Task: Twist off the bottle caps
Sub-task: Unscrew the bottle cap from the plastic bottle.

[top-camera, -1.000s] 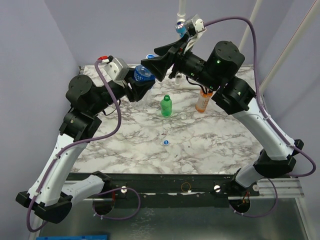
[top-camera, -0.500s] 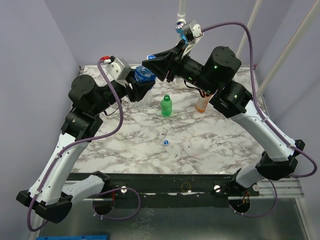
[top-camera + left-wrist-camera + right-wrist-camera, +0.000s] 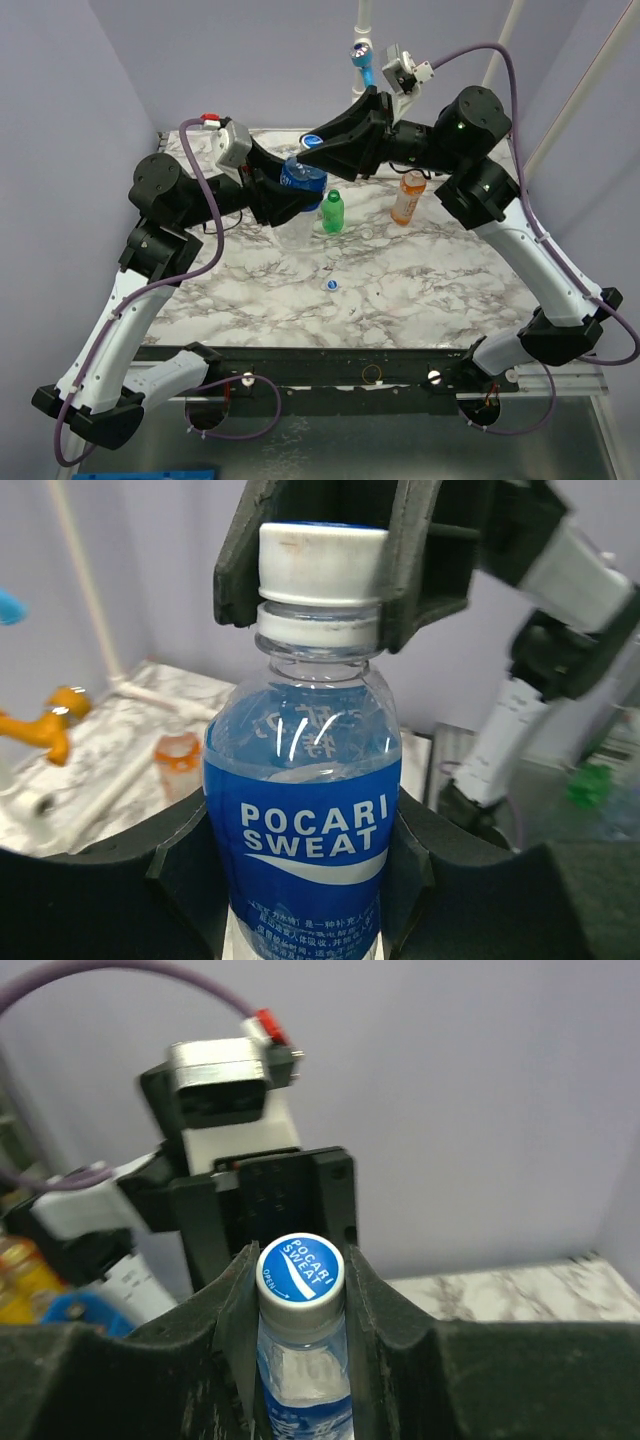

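Note:
A clear bottle with a blue label (image 3: 300, 810) is held up in the air above the table. My left gripper (image 3: 300, 900) is shut on its body, one finger on each side of the label. The white bottle cap with a blue top (image 3: 300, 1270) sits on the neck, and my right gripper (image 3: 300, 1295) is shut on it from both sides. In the top view the bottle (image 3: 300, 180) hangs between the two arms above the back of the table. A green bottle (image 3: 333, 212) and an orange bottle (image 3: 409, 197) stand upright on the marble table.
A small loose cap (image 3: 332, 285) lies on the marble table top (image 3: 420, 290) near the middle. White pipes with a blue fitting (image 3: 360, 55) rise at the back wall. An orange fitting (image 3: 45, 725) shows at the left in the left wrist view.
My right gripper has shut on the bottle cap. Both arms have shifted, and the bottle has come a little forward and to the right.

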